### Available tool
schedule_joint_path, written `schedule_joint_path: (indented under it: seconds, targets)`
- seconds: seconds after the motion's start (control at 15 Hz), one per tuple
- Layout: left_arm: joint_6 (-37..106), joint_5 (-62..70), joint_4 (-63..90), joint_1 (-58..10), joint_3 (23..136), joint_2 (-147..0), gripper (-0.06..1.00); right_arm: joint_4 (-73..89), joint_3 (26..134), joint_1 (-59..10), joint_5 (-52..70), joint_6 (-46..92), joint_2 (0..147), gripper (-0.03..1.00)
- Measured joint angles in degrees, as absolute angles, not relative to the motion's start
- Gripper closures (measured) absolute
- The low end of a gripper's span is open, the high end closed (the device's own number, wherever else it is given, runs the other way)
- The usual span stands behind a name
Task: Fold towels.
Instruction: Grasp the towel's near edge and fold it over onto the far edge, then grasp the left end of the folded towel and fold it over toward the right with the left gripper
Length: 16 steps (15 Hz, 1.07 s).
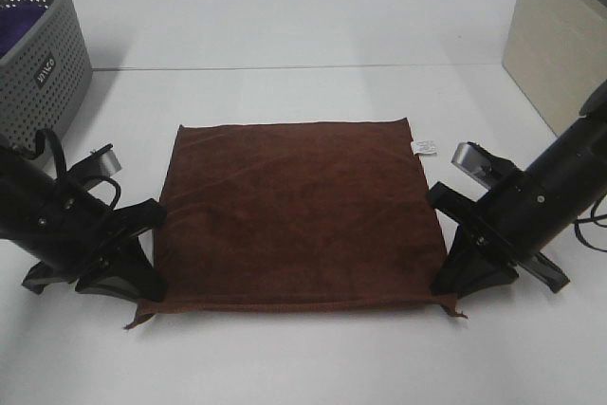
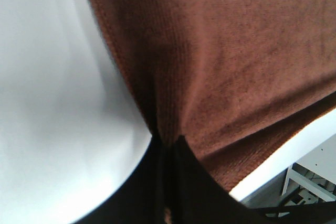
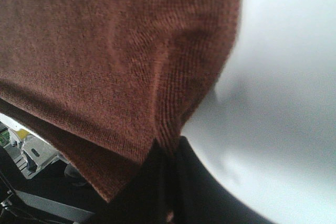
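Observation:
A brown towel lies spread on the white table, with a small white tag at its far right corner. My left gripper is shut on the towel's near left corner. In the left wrist view the gripper pinches the towel at its edge. My right gripper is shut on the towel's near right corner. In the right wrist view the gripper pinches the towel. Both corners sit at table height.
A grey perforated basket with purple cloth inside stands at the far left. A beige cabinet stands at the far right. The table's near edge runs close below the towel.

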<state>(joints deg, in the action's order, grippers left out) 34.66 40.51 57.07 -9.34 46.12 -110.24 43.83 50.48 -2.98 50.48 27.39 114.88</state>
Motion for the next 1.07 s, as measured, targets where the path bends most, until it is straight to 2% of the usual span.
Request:
schedule_joint_path:
  seconds: [0.2, 0.33, 0.47, 0.53, 0.6, 0.8, 0.87, 1.07]
  targets:
    - [34.7, 40.9, 57.1, -9.3, 45.3, -109.4, 0.94, 44.9, 49.5, -3.0, 50.2, 27.4, 114.3, 0.97]
    - [34.5, 40.7, 56.7, -9.3, 48.9, -109.3, 0.94, 44.7, 53.6, -3.0, 51.1, 27.5, 114.3, 0.97]
    - [32.9, 40.9, 55.8, -9.3, 53.9, -109.3, 0.94, 43.6, 60.5, -3.0, 53.4, 27.5, 114.3, 0.97]
    - [30.8, 40.8, 54.9, -9.3, 59.9, -109.4, 0.94, 42.7, 69.0, -3.0, 53.5, 27.4, 114.5, 0.97]
    - [30.8, 40.8, 54.9, -9.3, 59.9, -109.4, 0.94, 42.7, 69.0, -3.0, 53.5, 27.4, 114.5, 0.97]
    - [26.7, 40.8, 51.2, -9.3, 69.6, -114.0, 0.94, 42.2, 82.2, -3.0, 54.1, 25.6, 119.3, 0.97]
    - [23.8, 40.8, 48.1, -9.3, 77.0, -119.0, 0.94, 41.4, 89.9, -3.0, 55.0, 23.6, 124.0, 0.97]
    - [22.1, 40.8, 46.8, -9.2, 85.5, -124.0, 0.94, 39.2, 97.1, -3.0, 55.0, 22.1, 129.9, 0.97]
